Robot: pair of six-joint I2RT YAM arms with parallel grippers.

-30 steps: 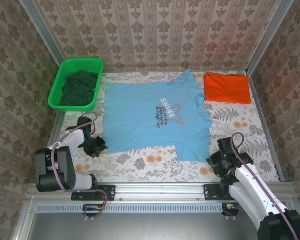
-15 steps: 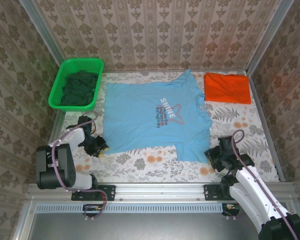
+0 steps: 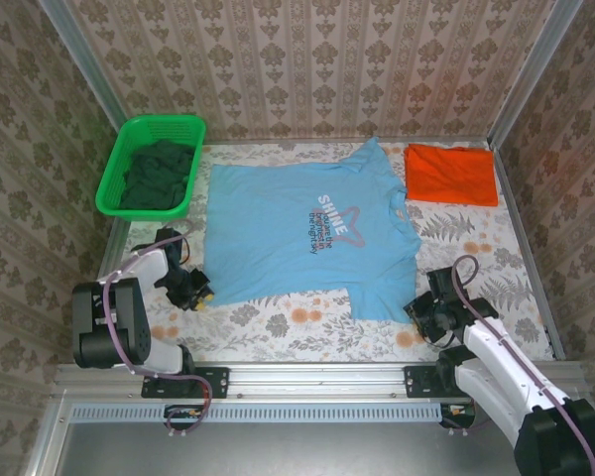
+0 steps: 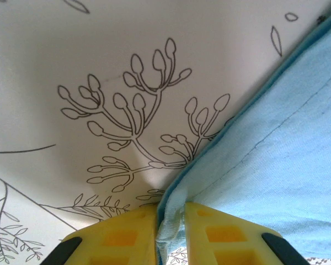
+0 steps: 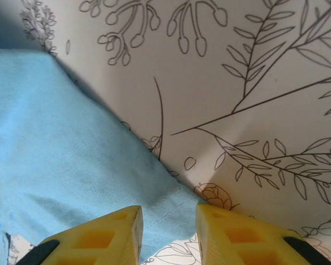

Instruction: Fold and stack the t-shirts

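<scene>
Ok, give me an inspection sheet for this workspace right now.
Surface: floral-print tablecloth, lying flat.
Job's things: light blue cloth t-shirt spread flat, print up; orange-red cloth t-shirt folded at the far right, apart from it.
Clutter: green plastic basket at far left, holding dark green cloth.
Hands: left hand shut on the blue shirt's near hem corner; right hand open, astride its near sleeve corner.
Cables: left arm's pale cable and right arm's pale cable, both looped.
Surroundings: patterned wallpaper walls; metal rail along the near edge.

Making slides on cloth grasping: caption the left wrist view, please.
The left hand pinches the blue shirt at its hem corner on the floral table.
</scene>
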